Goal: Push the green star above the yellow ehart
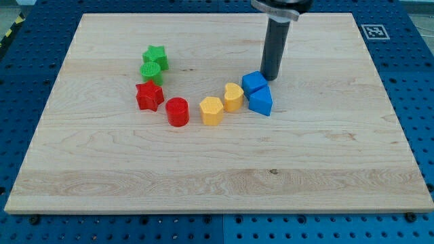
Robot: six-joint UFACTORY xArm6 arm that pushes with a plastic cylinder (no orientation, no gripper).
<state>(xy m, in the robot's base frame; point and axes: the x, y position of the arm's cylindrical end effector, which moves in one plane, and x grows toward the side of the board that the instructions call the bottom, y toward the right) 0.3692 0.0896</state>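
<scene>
My tip (272, 78) sits on the wooden board (217, 169) just above the upper blue block (254, 82), touching or nearly so; no jaws on this rig, just a plain rod. Green star (155, 55) is at the view's upper left, touching the green cylinder (150, 70) below it, well left of the yellow heart (233, 96). Heart sits between the yellow hexagon-ish block (211, 110) and the two blue blocks.
</scene>
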